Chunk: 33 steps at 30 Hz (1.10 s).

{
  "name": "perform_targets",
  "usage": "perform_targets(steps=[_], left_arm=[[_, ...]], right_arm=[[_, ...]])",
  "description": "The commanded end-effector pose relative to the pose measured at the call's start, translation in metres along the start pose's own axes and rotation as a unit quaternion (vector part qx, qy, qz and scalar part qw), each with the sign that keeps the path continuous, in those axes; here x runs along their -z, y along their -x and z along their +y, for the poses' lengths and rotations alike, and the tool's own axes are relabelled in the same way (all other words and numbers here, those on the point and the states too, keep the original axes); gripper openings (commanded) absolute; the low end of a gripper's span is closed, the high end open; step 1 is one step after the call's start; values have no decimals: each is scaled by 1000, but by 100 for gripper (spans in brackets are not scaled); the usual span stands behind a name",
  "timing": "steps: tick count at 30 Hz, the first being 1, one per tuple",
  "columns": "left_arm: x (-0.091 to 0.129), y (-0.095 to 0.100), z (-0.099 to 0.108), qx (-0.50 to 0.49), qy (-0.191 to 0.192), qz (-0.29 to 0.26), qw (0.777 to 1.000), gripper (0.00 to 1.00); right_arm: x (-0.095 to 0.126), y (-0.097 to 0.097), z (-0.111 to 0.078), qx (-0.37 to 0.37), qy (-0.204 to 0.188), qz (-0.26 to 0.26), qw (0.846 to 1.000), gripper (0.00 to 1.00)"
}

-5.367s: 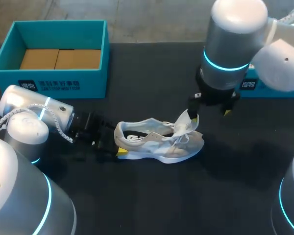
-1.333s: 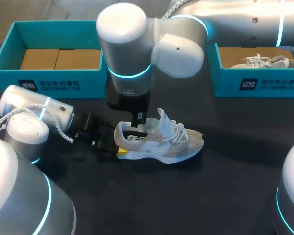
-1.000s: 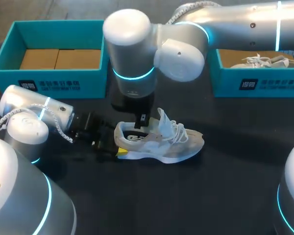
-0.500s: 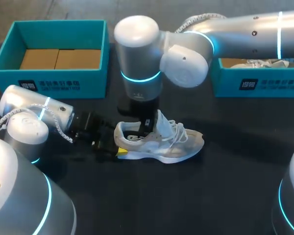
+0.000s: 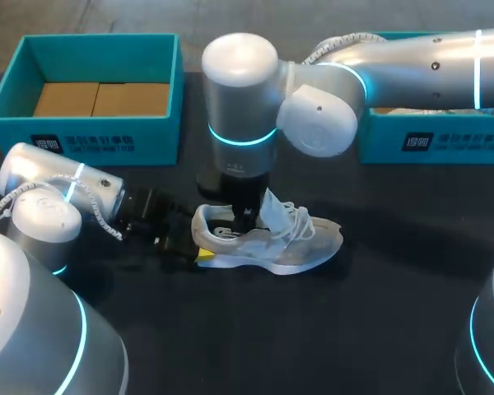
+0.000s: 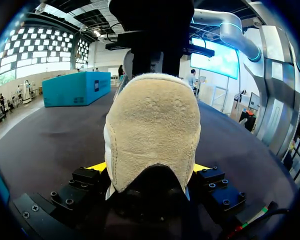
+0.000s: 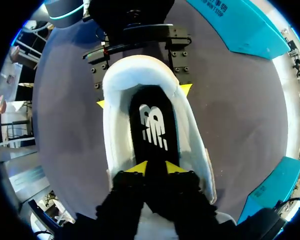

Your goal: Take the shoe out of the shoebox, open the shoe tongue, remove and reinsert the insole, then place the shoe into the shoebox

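White and beige, the shoe (image 5: 267,239) lay on its sole on the black table (image 5: 395,329), out of both boxes, its heel toward the left arm and its tongue (image 5: 273,210) standing up; a black insole (image 7: 154,130) lay inside it with a white logo printed at the heel end, which I do not read off.

Teal was the left shoebox (image 5: 90,132), standing open at the table's far left with white print on a dark label on its near wall; two flat brown cardboard pieces (image 5: 99,99) covered its floor side by side; the right shoebox (image 5: 432,140), also teal and with a like label, stood at the far right, its inside mostly hidden behind the right arm.

Low on the table, the left gripper (image 6: 149,167) was clamped on the shoe's heel, one yellow tip against each side of it, as both wrist views showed.

From above, the right gripper (image 7: 156,167) reached into the shoe's opening just behind the tongue; its yellow fingertips (image 7: 139,167) stood narrowly apart with a slim gap between them, down at the insole forward of the logo; no pinch on the insole could be made out.
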State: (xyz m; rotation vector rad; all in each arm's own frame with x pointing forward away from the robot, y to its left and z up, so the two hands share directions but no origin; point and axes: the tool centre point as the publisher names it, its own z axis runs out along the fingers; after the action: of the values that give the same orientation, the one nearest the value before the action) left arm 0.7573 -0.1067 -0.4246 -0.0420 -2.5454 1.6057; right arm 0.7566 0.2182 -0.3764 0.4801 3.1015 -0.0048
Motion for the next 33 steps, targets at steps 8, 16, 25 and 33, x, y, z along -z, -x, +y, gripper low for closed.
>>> perform_targets(steps=[8,16,25,33], left_arm=[[0,0,2,0,1,0,1000,0],[0,0,2,0,1,0,1000,0],[0,0,2,0,1,0,1000,0],[0,0,2,0,1,0,1000,0]], right_arm=[[-14,14,10,0,19,-1,1000,41],[-28,16,11,5,26,20,999,45],[-45,15,6,3,29,45,999,46],[-51,11,4,4,26,57,998,0]])
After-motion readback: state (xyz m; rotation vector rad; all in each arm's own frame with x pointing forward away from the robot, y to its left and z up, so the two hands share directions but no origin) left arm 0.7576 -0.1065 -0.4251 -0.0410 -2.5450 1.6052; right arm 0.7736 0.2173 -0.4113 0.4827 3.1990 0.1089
